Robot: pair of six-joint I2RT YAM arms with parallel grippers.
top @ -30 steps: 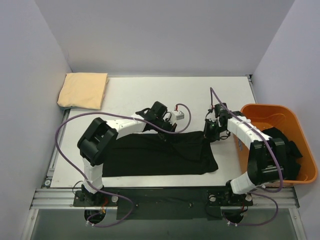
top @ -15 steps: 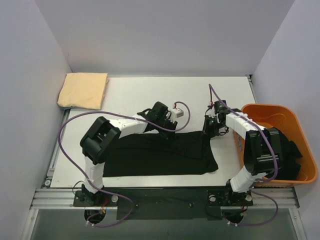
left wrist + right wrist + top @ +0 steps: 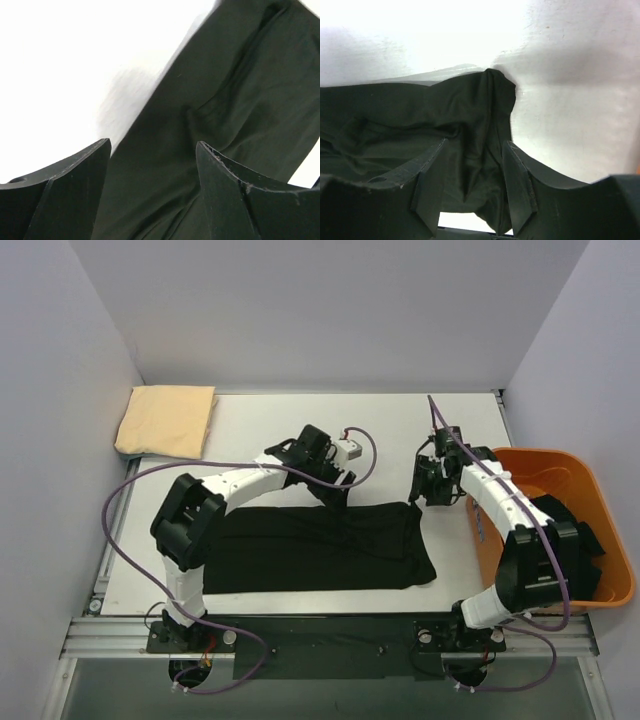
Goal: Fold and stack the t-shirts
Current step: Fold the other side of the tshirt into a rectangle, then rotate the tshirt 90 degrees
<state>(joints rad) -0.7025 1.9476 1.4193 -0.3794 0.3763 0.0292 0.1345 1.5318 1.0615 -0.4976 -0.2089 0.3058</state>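
A black t-shirt (image 3: pixel 320 545) lies folded in a long band on the white table (image 3: pixel 400 430). My left gripper (image 3: pixel 334 486) hovers over its far edge, near the middle. In the left wrist view the left gripper (image 3: pixel 152 150) is open, and the black t-shirt (image 3: pixel 225 100) lies flat below with nothing between the fingers. My right gripper (image 3: pixel 424 492) stands at the shirt's far right corner. The right gripper (image 3: pixel 472 165) is open in its wrist view, with the bunched corner (image 3: pixel 492 100) lying loose on the table below and ahead of the fingertips. A folded pale yellow-tan t-shirt (image 3: pixel 166 420) rests at the far left corner.
An orange bin (image 3: pixel 525 462) stands at the right edge of the table and holds more black t-shirts (image 3: pixel 578 540). Purple cables loop from both arms. White walls close in the table on the left, the back and the right.
Both grippers went from shut to open and let go of the black t-shirt's far edge. Both have drawn back slightly toward the far side.
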